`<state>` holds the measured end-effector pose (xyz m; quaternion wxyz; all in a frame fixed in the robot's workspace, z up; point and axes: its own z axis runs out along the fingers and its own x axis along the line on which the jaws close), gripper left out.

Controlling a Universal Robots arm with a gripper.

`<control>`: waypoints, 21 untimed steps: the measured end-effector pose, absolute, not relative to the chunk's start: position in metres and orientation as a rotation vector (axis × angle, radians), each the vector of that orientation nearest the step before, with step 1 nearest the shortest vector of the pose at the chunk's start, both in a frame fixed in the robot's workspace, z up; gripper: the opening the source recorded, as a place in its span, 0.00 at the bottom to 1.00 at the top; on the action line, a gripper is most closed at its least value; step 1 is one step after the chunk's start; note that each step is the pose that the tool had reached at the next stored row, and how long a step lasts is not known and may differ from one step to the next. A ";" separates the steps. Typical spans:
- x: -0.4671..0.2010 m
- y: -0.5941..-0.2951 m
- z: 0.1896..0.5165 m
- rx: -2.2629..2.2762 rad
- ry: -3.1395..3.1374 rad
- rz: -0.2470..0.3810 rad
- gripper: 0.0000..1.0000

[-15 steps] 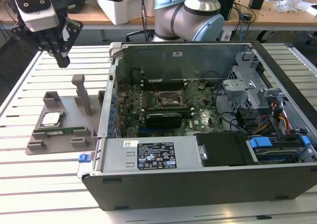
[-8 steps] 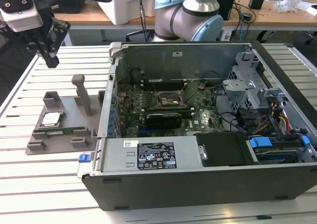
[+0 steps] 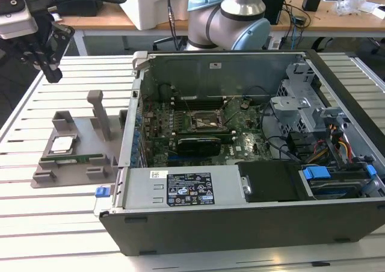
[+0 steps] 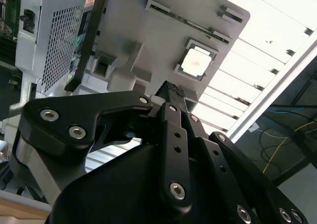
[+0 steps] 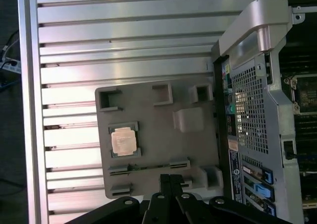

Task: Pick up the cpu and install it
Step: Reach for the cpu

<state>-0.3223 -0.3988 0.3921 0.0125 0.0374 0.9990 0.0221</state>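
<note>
On the exterior view my hand hangs above the tabletop, well apart from the cpu lying in its grey holder. Second wrist view, fingers pressed together; first wrist view, cpu in the holder's square pocket

Silver-topped square cpu, flat, seated in grey holder's recess

A black metal desktop computer case lies open on its side on the silver slatted aluminium table. Its green motherboard faces up, and a grey labelled power supply box runs along the front wall. Just beside the case, on the exterior view's left, sits a grey moulded plastic holder tray (one upright post rises from it). A wooden desk stands behind.
</note>
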 end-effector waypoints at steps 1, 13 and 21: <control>-0.324 -0.399 0.392 0.117 3.114 0.069 0.11; -0.352 -0.391 0.389 0.117 3.114 0.067 0.11; -0.387 -0.387 0.386 0.116 3.114 0.067 0.11</control>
